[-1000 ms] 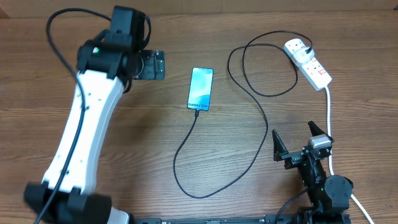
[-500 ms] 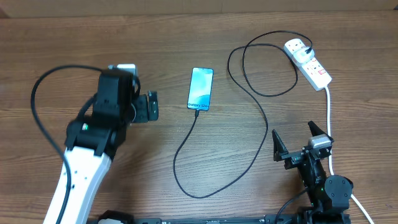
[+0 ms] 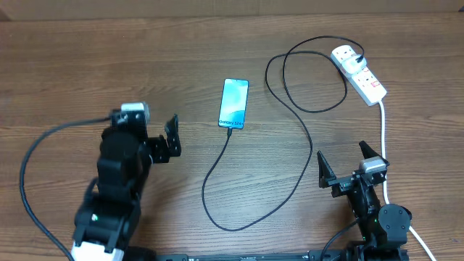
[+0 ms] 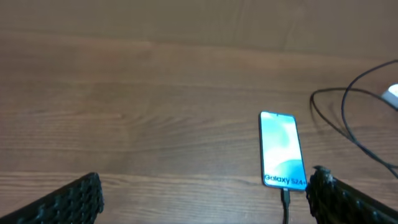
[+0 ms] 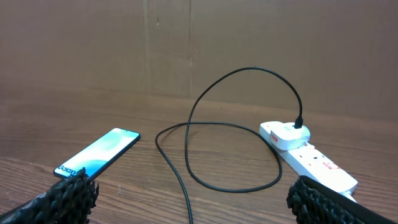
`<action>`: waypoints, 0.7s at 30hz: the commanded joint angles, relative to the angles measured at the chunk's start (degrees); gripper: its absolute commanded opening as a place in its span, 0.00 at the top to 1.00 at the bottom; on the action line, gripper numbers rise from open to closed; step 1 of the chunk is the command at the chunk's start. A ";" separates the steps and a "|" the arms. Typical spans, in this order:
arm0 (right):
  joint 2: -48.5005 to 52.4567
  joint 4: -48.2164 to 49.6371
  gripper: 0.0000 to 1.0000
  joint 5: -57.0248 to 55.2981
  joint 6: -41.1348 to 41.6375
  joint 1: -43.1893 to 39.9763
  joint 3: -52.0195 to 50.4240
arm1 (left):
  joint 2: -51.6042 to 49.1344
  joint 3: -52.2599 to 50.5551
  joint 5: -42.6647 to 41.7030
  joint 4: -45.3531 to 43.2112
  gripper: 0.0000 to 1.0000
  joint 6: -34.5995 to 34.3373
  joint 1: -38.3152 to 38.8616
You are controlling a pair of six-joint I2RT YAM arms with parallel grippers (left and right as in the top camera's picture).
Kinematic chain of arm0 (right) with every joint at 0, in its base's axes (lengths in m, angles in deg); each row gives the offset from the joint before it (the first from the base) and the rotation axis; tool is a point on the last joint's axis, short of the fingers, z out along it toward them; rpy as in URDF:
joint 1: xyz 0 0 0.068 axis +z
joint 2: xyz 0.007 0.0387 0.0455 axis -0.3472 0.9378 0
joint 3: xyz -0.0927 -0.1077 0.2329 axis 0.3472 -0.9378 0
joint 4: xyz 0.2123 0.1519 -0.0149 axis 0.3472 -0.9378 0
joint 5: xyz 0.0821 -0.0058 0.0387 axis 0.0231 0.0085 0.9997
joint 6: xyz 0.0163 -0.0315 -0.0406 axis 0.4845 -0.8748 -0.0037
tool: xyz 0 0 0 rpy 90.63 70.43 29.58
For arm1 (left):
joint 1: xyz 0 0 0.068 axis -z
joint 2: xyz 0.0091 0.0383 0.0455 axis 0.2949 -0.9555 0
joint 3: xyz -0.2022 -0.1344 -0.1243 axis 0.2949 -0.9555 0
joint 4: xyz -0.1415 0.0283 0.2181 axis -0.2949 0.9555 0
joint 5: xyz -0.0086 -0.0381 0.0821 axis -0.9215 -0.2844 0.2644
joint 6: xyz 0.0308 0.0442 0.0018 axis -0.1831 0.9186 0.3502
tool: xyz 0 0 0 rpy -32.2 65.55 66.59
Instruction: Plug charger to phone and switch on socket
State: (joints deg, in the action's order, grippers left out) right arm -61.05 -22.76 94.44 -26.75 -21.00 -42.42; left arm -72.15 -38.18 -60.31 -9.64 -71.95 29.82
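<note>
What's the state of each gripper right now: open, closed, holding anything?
Left gripper: open, holding nothing.
Right gripper: open, holding nothing.

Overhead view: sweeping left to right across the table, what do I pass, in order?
left gripper → phone → socket. The charger stretches from the phone across to the socket, and the right gripper shares the socket's stretch, so both are left out.
</note>
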 commanded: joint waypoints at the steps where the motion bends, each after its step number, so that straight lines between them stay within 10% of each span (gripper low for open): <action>1: -0.68 0.35 0.00 -0.17 -0.07 0.31 -0.50 | 5.55 -5.11 -0.52 -3.96 0.00 0.24 0.00; 21: -0.68 0.35 0.00 -0.15 -0.07 0.31 -0.50 | 24.02 -21.07 -1.01 -14.97 0.00 2.78 -4.13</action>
State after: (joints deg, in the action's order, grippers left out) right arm -61.05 -22.74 94.46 -26.79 -21.02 -42.42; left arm -50.58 -57.85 -60.57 -24.11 -70.27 26.91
